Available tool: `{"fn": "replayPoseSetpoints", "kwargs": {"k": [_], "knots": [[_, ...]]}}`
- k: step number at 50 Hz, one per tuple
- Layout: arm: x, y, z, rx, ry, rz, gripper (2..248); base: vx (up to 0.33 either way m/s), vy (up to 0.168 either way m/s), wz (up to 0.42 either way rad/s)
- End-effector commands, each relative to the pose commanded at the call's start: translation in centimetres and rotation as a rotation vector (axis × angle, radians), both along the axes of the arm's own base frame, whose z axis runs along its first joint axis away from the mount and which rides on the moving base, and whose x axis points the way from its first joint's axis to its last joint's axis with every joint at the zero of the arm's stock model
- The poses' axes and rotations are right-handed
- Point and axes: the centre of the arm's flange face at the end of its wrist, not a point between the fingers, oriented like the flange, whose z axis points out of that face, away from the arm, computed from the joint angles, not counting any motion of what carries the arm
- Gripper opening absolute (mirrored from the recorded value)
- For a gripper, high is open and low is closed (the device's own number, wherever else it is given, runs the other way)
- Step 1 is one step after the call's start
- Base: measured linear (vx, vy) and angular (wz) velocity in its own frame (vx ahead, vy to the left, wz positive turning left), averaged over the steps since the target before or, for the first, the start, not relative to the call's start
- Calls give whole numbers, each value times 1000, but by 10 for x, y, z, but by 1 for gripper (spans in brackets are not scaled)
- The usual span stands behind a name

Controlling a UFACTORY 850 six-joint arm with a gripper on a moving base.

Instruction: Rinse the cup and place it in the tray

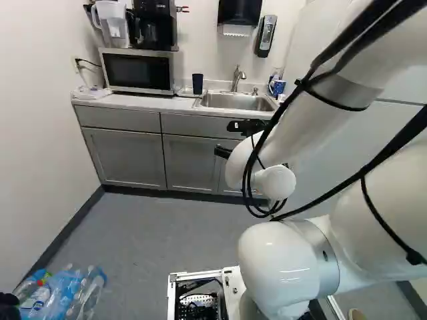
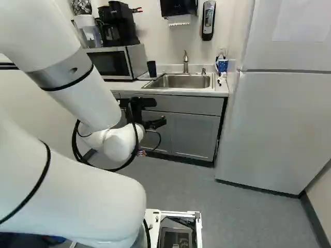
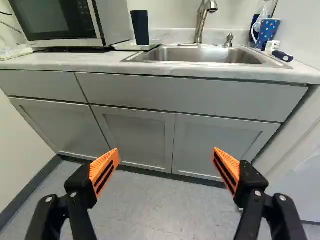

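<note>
My claw (image 2: 160, 112) is spread wide, its orange pads (image 3: 106, 169) facing each other well apart with nothing pinched between them. It hangs in front of the grey cabinets (image 3: 135, 142), lower than the counter (image 1: 143, 102); I find it left of centre in the right base view.

Beyond it, in the upper middle of that view, I have the sink (image 2: 181, 81) with its tap (image 2: 185, 62) rising behind. The dark cup (image 3: 140, 27) looks upright on the pale tray (image 3: 121, 46), between the sink and the microwave (image 1: 139, 71); in the left base view that's just left of the upper middle. A dotted blue mug (image 3: 268, 31) sits at the sink's other side.

The coffee maker (image 1: 156, 23) and a jug (image 1: 115, 25) are on top of the microwave, upper left in the left base view. The towel dispenser (image 2: 178, 7) hangs on the wall above the sink, and the fridge (image 2: 284, 129) fills the right of the right base view. Down at the lower left of the left base view, I see plastic bottles (image 1: 73, 297) on the floor (image 1: 153, 233).
</note>
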Motion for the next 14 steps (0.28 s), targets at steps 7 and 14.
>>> {"fn": "replayPoseSetpoints", "kwargs": {"k": [7, 14], "knots": [[0, 0, 0, 0, 0, 0, 247, 0, 0, 0], [0, 0, 0, 0, 0, 0, 247, 0, 0, 0]]}}
